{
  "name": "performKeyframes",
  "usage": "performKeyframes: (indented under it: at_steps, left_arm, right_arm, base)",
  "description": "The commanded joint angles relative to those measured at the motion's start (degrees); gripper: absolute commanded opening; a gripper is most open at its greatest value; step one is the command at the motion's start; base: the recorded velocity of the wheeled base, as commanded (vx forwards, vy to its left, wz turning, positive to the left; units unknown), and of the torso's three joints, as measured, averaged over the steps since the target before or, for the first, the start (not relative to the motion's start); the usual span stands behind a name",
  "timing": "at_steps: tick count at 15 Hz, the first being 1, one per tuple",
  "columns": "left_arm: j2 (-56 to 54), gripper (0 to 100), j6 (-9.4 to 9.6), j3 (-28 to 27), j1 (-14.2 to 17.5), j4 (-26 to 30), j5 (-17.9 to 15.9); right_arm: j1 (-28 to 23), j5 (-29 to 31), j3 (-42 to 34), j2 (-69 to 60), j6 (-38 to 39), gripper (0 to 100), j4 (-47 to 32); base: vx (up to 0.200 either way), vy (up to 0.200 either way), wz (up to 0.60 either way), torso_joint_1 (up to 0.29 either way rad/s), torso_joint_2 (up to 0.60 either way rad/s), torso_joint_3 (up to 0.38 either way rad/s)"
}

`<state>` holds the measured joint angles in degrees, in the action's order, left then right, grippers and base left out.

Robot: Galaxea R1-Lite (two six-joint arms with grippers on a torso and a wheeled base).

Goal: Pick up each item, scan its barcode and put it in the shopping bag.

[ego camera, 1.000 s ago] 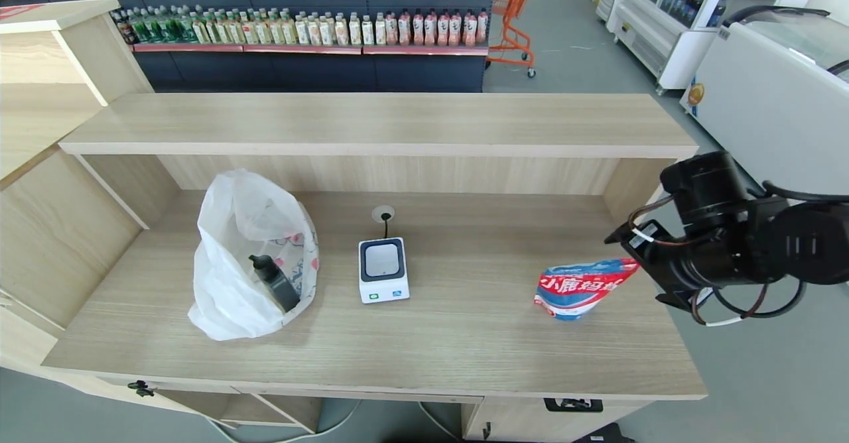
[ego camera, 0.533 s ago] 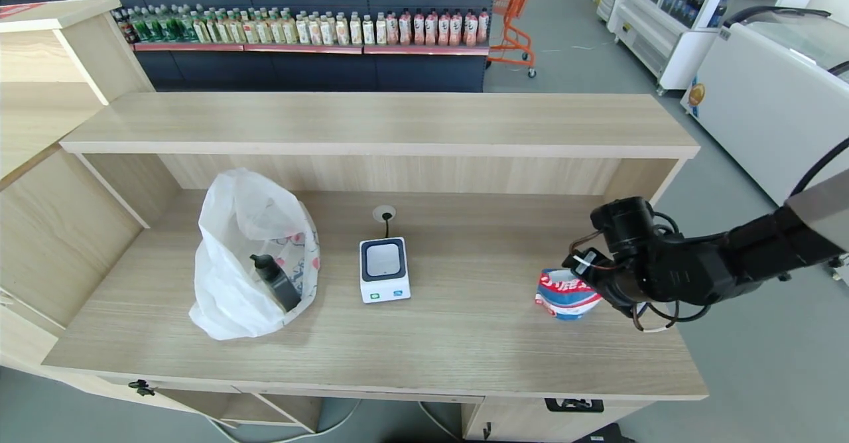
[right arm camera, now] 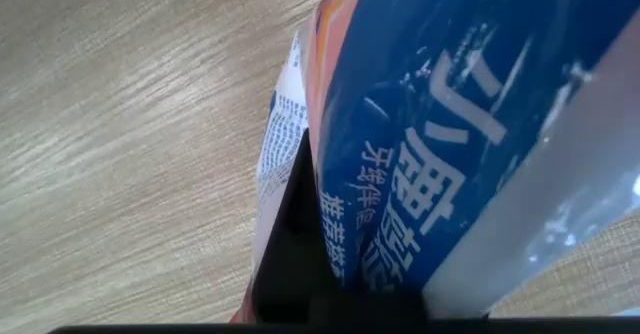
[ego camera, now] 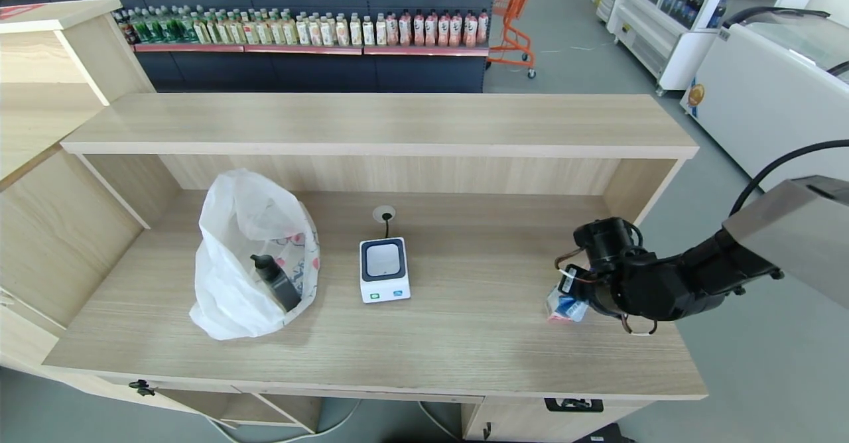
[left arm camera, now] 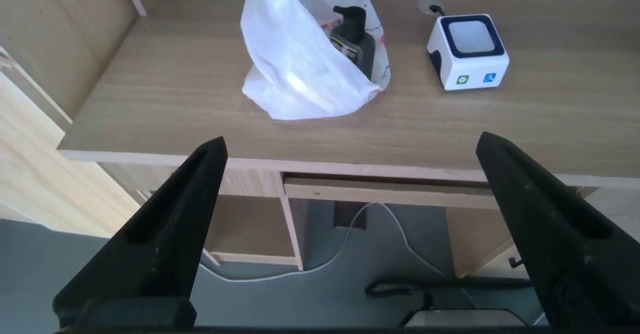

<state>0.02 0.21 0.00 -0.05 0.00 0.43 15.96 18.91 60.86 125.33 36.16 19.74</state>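
Soft blue, red and white plastic pouch (ego camera: 560, 308) sitting on the wooden counter (ego camera: 464, 327), right under the right claw (ego camera: 572, 292) and pressed against it. It's clamped. Looks floppy, slick and light, so probably best pinched across the flatter upper part. Left claw (left arm camera: 352, 144) spread wide, holding nothing.

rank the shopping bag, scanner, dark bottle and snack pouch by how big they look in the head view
1. shopping bag, clearly largest
2. scanner and dark bottle: about alike, not ranked
3. snack pouch: smallest showing, but partly hidden by the right hand
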Motion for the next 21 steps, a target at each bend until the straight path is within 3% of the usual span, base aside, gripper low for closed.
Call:
performKeyframes:
  at_steps: [1,9,13,16,19,20,21]
  left_arm:
    - [0.0,100,-0.03,0.0,0.0,0.0,0.0]
    - [0.0,100,-0.03,0.0,0.0,0.0,0.0]
    - [0.0,100,-0.03,0.0,0.0,0.0,0.0]
    - [0.0,100,-0.03,0.0,0.0,0.0,0.0]
    - [0.0,100,-0.03,0.0,0.0,0.0,0.0]
    - [0.0,100,-0.03,0.0,0.0,0.0,0.0]
    - [0.0,100,-0.03,0.0,0.0,0.0,0.0]
  right_arm:
    - [0.0,0.1,-0.3,-0.7,-0.4,0,1.1]
    - [0.0,-18.3,-2.7,-16.9,-4.5,0,2.2]
    - [0.5,-24.7,-4.9,-22.9,-6.1,0,2.5]
    - [0.5,-33.8,-12.3,-29.6,-10.8,0,8.6]
    - [0.1,-48.1,-22.8,-37.0,-16.1,0,17.5]
    - [0.1,-50.2,-23.9,-37.9,-16.6,0,18.1]
    - [0.3,-55.9,-26.3,-40.6,-17.0,0,18.8]
  base:
    - [0.000,0.000,0.00,0.000,0.00,0.000]
    - [0.000,0.000,0.00,0.000,0.00,0.000]
    - [0.000,0.000,0.00,0.000,0.00,0.000]
    - [0.000,0.000,0.00,0.000,0.00,0.000]
    - [0.000,0.000,0.00,0.000,0.00,0.000]
    - [0.000,0.000,0.00,0.000,0.00,0.000]
    - [0.000,0.000,0.00,0.000,0.00,0.000]
